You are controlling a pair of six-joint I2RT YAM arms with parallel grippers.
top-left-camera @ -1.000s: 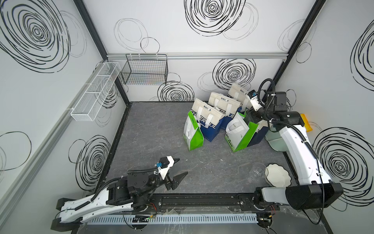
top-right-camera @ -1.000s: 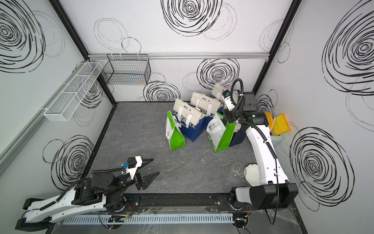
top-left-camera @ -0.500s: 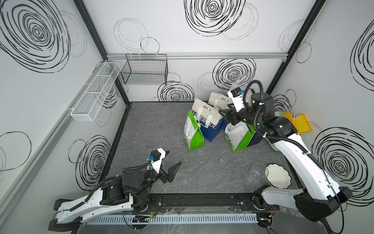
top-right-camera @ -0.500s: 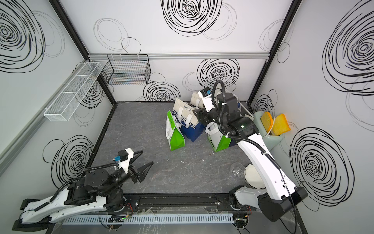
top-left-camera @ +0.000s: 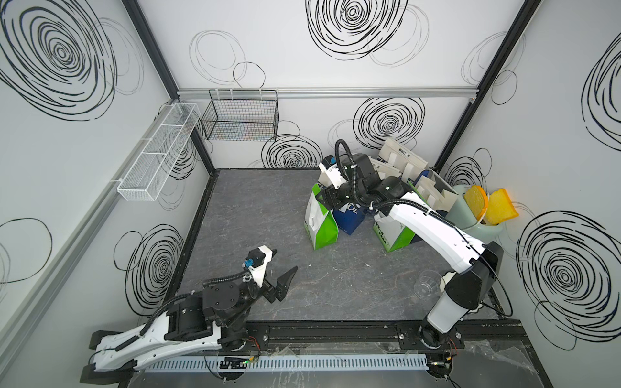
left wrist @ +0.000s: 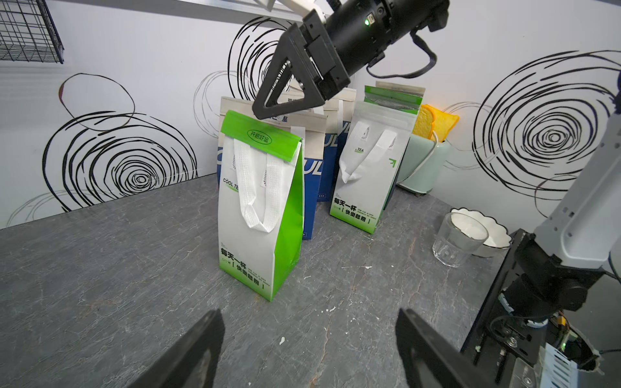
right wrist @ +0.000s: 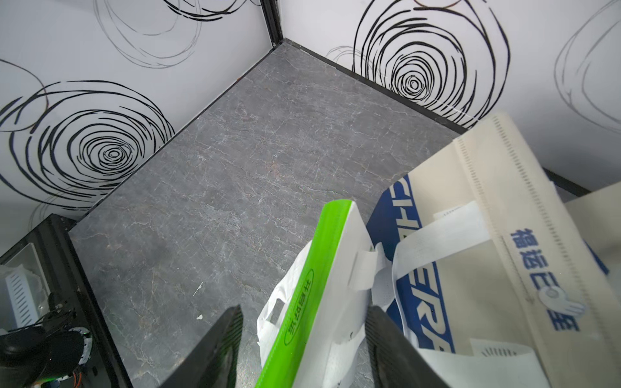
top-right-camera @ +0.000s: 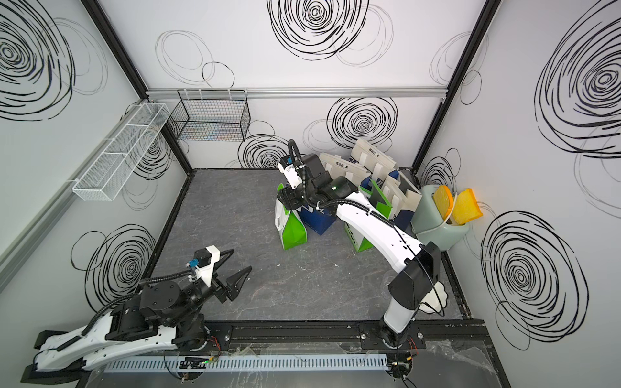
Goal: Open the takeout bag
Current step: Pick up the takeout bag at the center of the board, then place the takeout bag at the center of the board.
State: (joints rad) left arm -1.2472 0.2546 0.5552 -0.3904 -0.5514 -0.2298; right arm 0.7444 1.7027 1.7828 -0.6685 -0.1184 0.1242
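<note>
**Moved:** the right arm has swung from the bags at the right wall over to the outermost bag of the group. The left arm has shifted only slightly.

**Right gripper** (right wrist: 304, 322): jaws apart, one on each side of the bag's folded top, with no squeeze on it visible.

**Green-and-white paper takeout bag** (left wrist: 255, 215): upright on the grey stone-pattern tabletop (left wrist: 100, 268), directly beneath the right jaws. Its green fold-over flap (left wrist: 258, 137) is shut, and a white handle loop (left wrist: 255, 188) hangs down its front.

**Left gripper** (top-right-camera: 240, 261): jaws wide apart with nothing between them, high over the tabletop, pointing at the bag and well apart from it.

**Blue-and-cream fabric bag** (right wrist: 487, 255): just beside the right jaws, close behind the takeout bag.

**Clear drinking glass** (left wrist: 457, 238): well apart from both pairs of jaws.
</note>
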